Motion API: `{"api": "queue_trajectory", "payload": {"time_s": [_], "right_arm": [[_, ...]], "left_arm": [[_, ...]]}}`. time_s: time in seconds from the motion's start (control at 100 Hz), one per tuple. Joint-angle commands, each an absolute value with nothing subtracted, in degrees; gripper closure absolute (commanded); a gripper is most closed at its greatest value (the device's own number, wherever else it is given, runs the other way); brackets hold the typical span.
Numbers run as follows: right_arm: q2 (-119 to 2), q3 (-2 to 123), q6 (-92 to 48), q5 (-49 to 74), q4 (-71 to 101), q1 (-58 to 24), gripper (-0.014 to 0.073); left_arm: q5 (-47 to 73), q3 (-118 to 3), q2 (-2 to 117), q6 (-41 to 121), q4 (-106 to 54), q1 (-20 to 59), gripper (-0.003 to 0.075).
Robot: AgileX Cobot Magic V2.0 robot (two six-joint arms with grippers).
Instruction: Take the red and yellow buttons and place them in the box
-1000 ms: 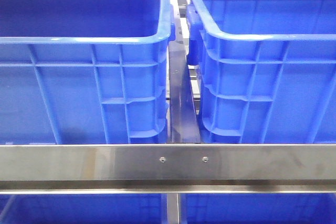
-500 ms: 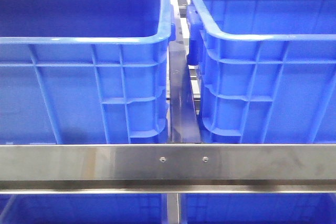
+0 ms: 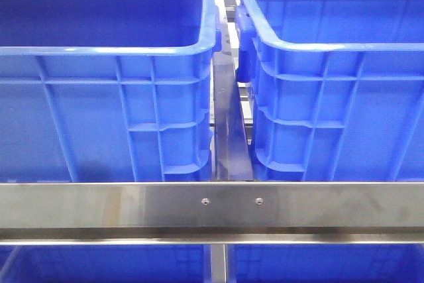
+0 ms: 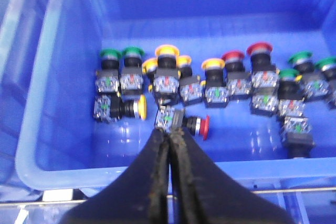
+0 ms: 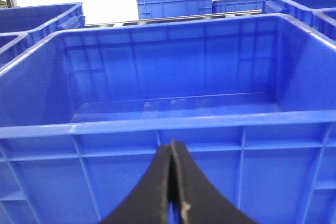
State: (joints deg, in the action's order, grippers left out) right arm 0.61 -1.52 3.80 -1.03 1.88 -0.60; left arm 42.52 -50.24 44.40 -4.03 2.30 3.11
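Two blue crates [image 3: 106, 84] are seen side by side behind a steel rail [image 3: 212, 205] up front. The left gripper [image 4: 170, 145] is pinched shut on nothing, hung over a crate [image 4: 47, 129] of buttons, just above a red button [image 4: 202, 126] lying on its side; a yellow button [image 4: 139, 107] is near it. The right gripper [image 5: 171, 156] is closed too, held before the box [image 5: 168, 124].

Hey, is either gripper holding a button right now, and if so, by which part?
Nothing is held. The left gripper is shut with nothing between its fingers, above the buttons in a crate. The right gripper is shut and bare too.
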Motion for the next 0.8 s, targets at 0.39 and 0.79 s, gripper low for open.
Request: {"api": "queue_trajectory", "payload": {"time_s": [0.39, 0.79], "right_arm": [[2.09, -0.44, 3.73, -5.79, 1.37, -0.71, 0.0662], [2.09, -0.44, 3.73, -5.79, 1.37, -0.71, 0.0662]], "left_arm": [[39.33, -52.27, 46.12, -3.84, 1.93, 2.98, 0.0221], [37.59, -52.38, 47.94, -3.84, 0.48, 3.36, 0.021]]}}
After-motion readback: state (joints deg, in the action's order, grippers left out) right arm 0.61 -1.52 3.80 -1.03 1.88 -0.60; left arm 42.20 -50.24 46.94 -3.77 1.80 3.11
